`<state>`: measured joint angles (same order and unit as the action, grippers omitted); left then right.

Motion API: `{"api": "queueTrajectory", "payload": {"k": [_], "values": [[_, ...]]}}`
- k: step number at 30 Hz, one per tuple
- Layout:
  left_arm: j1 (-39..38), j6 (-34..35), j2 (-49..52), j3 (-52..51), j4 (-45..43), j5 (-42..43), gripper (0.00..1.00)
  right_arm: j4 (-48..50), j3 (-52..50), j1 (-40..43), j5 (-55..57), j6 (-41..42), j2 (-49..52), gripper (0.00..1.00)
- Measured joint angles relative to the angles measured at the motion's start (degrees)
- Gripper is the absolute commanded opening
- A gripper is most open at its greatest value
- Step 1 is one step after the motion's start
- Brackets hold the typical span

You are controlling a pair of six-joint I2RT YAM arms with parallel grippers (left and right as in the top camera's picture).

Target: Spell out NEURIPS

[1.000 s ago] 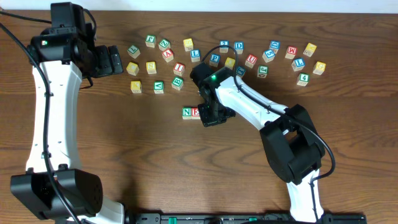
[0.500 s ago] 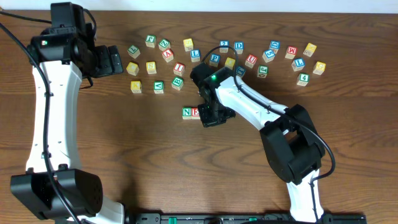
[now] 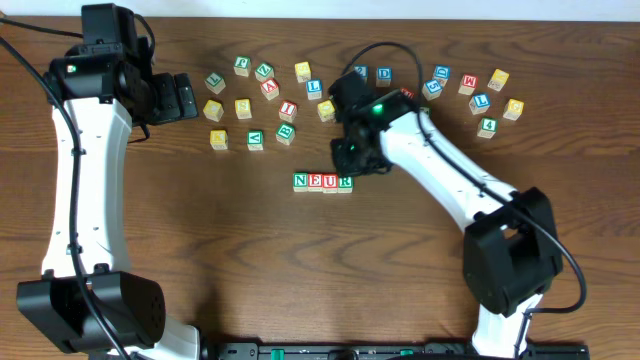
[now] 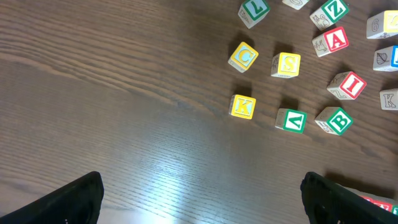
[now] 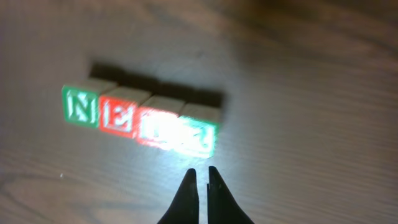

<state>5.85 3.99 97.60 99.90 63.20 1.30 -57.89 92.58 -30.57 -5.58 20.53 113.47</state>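
Your station reads as a robotics lab bench. A dark wood-grain table [image 3: 200,250] fills the overhead frame. A white-and-black left arm [image 3: 75,190] and right arm [image 3: 440,175] rise from the bottom edge, where a black rail [image 3: 330,351] runs. A black cable [image 3: 385,45] loops at upper centre, and lettered wooden cubes [image 3: 218,138] lie scattered along the top.

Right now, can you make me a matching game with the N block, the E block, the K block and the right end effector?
Things:
1. N block
2. E block
3. K block
4. right end effector

Matches:
a. yellow
b. shut
c. green
d. red

Pairs: 1-c, 2-d, 3-a, 4-b.
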Motion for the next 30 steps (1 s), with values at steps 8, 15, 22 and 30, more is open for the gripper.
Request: {"api": "queueTrajectory", "payload": {"k": [8,15,22,30], "values": [[0.0,0.0,0.0,0.0,0.0,0.0,1.00,2.0,0.0,6.1,0.0,-0.2,-0.1,0.13],[0.0,0.0,0.0,0.0,0.0,0.0,1.00,4.3,0.0,9.9,0.0,-0.2,-0.1,0.23],[0.0,0.0,0.0,0.0,0.0,0.0,1.00,4.9,0.0,10.3,0.0,-0.2,-0.1,0.33],[0.0,0.0,0.0,0.0,0.0,0.0,1.00,5.3,0.0,10.3,0.0,-0.2,-0.1,0.58]]}}
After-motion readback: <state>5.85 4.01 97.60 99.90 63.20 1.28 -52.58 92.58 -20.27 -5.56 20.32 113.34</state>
